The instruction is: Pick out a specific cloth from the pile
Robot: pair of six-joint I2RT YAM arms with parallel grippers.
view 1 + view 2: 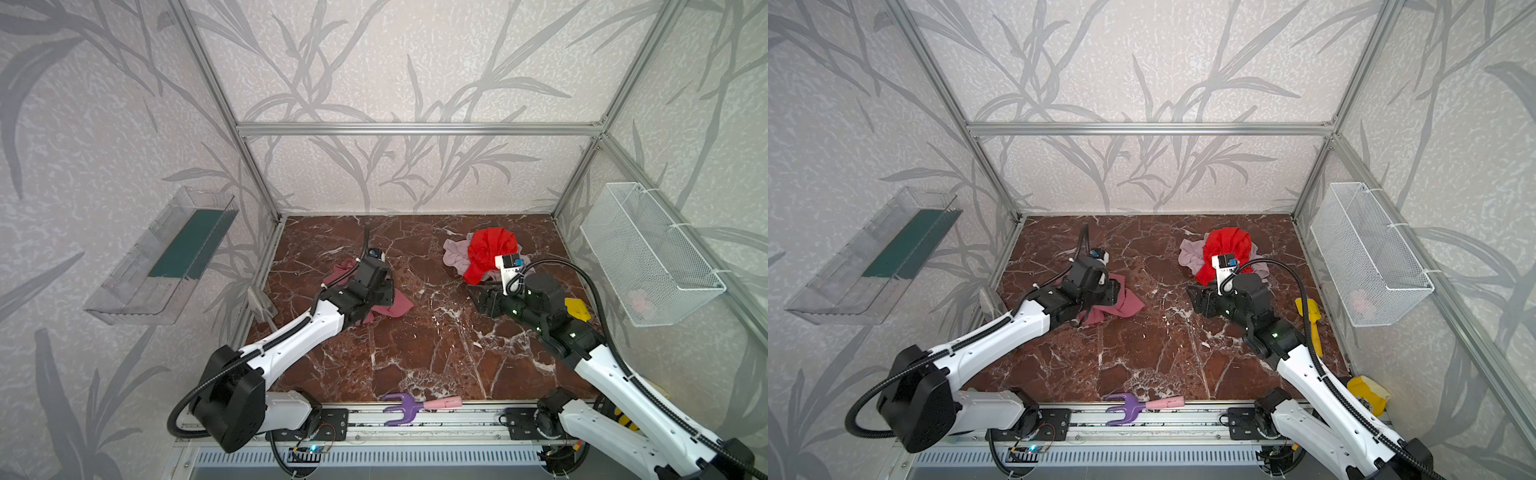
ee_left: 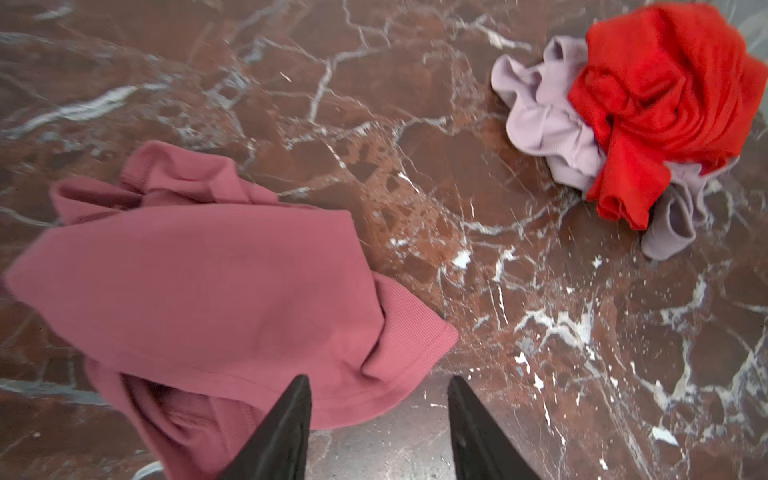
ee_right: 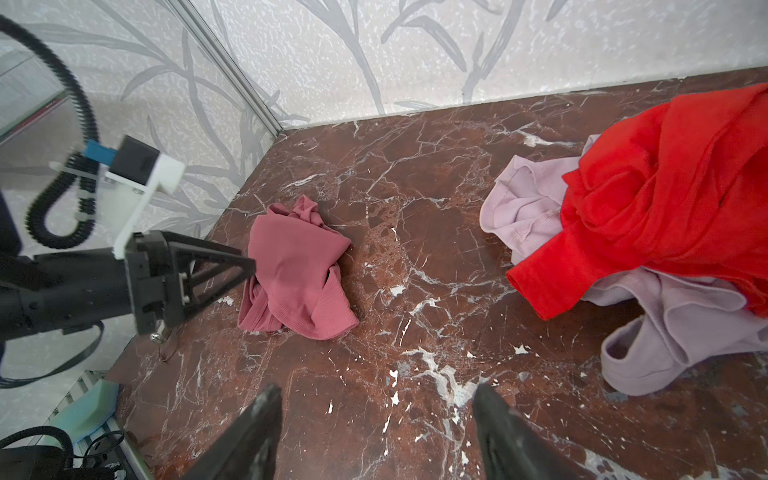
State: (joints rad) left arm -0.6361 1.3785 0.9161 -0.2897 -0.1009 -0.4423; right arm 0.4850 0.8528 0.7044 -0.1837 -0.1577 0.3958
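The left hand (image 2: 378, 386) stands apart and empty. The cloth (image 2: 216, 274) lies on the counter (image 2: 457, 174) just under and beside one finger (image 2: 286, 424). The pile (image 2: 648, 120) sits well ahead, apart from the cloth. The right hand (image 3: 376, 399) is also apart and empty, with the pile just ahead of it. The picking-out looks done; next the left hand should lift straight clear without snagging fabric. The cloth is bunched. Its longer run seems to lie across the left hand's reach, with a ribbed corner pointing to the right across the gap between the fingertips.
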